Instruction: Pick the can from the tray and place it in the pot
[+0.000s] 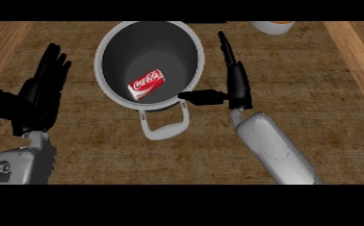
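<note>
can (146,83) lying on its side inside pot (107,52), toward 6 o'clock of its floor | right hand (235,83) at pot's 3 o'clock, fingers straight, thumb out toward rim, holds nothing | left hand (41,93) resting open at 9 o'clock | tray not visible | placement looks done, only retreat left

Matt grey metal pot (113,42), glossy can (146,83), rough wooden counter (298,71)

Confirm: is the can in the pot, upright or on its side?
In and on its side: the can lies on the pot's dark floor, its red label showing lengthwise.
</note>
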### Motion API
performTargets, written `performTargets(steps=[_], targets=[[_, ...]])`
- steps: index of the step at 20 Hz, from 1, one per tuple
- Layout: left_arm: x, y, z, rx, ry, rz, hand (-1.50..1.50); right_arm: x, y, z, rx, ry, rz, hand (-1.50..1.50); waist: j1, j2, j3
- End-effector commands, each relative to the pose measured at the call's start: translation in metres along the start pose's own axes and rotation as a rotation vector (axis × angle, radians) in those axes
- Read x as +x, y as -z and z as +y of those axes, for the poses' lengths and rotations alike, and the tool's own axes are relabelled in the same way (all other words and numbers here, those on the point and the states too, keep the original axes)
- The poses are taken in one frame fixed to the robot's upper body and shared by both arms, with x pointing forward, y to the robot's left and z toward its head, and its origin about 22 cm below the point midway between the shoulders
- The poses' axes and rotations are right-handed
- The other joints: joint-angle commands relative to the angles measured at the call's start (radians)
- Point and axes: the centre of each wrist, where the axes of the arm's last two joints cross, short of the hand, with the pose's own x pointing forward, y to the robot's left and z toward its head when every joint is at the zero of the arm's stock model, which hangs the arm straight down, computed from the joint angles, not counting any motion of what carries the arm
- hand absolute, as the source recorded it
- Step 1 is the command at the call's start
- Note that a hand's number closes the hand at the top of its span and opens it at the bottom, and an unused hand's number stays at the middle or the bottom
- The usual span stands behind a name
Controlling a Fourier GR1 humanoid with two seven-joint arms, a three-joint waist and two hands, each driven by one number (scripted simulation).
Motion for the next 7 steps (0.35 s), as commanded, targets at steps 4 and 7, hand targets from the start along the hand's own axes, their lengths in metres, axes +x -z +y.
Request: performTargets(steps=[4,7], targets=[[-0.006,0.013,0.005,-0.003,-0.001,0.0,0.0,-0.012,-0.014,-0.035,0.016,-0.016,-0.01,-1.5,-0.003,0.0,0.0],[-0.008,-0.01,0.013,0.002,-0.005,-0.007,0.0,-0.009,-0.002,-0.055,0.016,-0.009,0.005,-1.5,0.001,0.0,0.0]])
